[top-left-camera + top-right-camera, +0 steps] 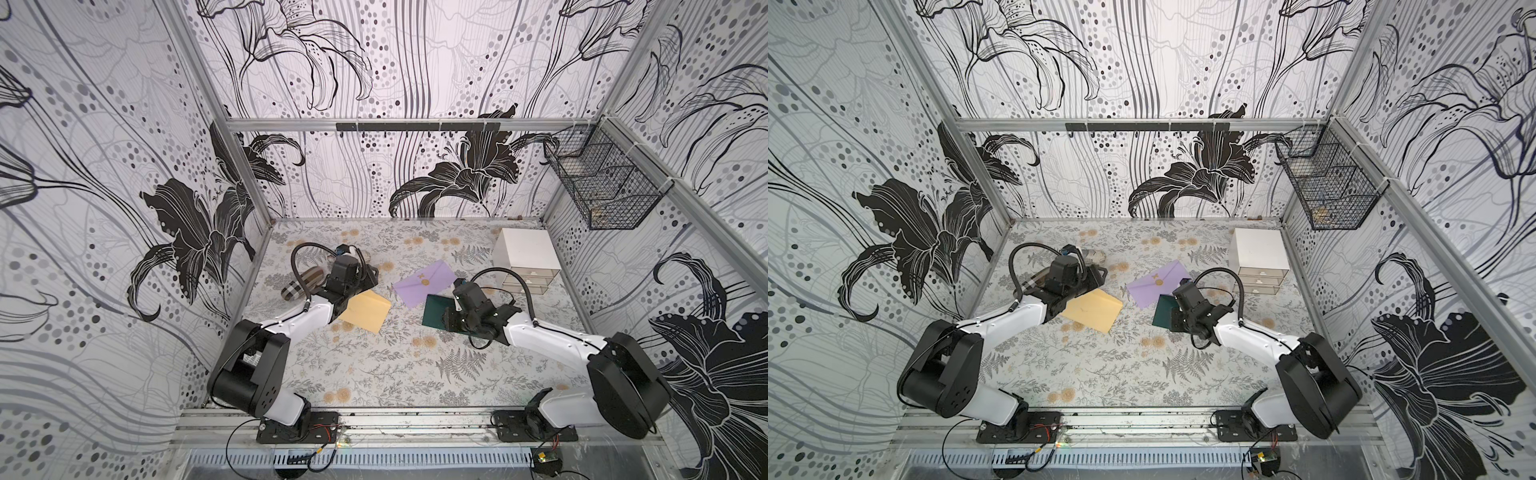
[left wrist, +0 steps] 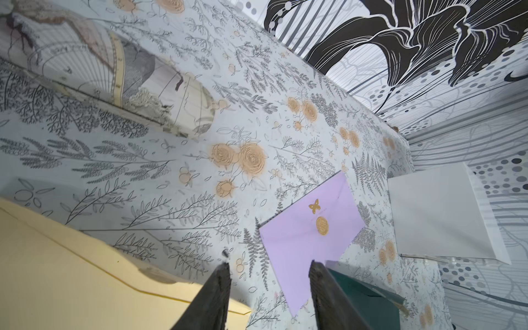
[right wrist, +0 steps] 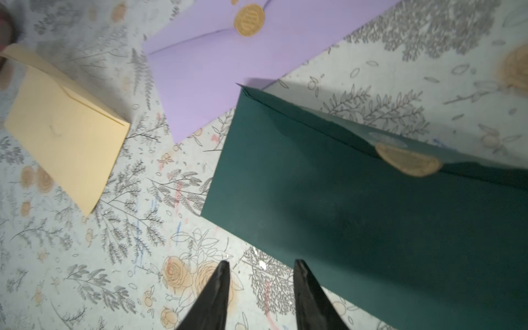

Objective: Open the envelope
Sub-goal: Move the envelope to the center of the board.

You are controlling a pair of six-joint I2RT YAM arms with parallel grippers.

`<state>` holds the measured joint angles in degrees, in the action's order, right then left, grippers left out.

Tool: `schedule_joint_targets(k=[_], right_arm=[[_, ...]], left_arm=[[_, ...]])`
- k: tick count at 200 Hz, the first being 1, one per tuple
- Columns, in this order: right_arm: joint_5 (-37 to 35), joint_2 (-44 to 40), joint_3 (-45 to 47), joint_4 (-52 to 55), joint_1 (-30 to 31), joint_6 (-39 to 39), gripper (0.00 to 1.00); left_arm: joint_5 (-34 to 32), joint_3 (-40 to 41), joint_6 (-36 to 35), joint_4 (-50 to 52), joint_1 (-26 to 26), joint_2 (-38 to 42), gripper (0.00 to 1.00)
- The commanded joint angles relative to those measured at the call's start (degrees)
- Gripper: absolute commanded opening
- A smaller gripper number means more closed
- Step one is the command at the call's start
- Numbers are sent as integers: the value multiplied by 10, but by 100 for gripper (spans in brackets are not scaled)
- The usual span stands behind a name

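Tabletop (image 1: 374,365): drawers (image 1: 525,249) at 2 o'clock, far corner. Purple env (image 1: 419,286) at 12 of centre. Yellow env (image 1: 368,311) at 9, flap lifted, by L arm. Green env (image 1: 434,313) at 3. L gripper (image 2: 268,265) jaws apart, empty. R gripper (image 3: 261,264) same, just beside green env.

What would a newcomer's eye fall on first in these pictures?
Most likely the three coloured envelopes in the middle of the flowered table: a yellow envelope by the left arm, a purple envelope with a gold seal, and a dark green envelope partly hidden by the right arm. Then come the big black lilies on the walls and the white drawer box near the far right corner.
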<state>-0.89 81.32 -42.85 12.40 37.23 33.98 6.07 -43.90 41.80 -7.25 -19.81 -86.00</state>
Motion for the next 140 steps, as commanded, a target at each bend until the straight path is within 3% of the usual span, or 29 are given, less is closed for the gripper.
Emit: schedule_joint_targets(k=[1,72,140], right_arm=[[-4,26,-34,35,-1,42,40],[3,128,-101,67,-2,62,38],[-34,91,-14,79,-13,115,38]], left_arm=[[-8,45,-30,-89,-1,24,48],[-12,52,-44,-92,-2,33,48],[2,48,-34,-84,-2,39,48]])
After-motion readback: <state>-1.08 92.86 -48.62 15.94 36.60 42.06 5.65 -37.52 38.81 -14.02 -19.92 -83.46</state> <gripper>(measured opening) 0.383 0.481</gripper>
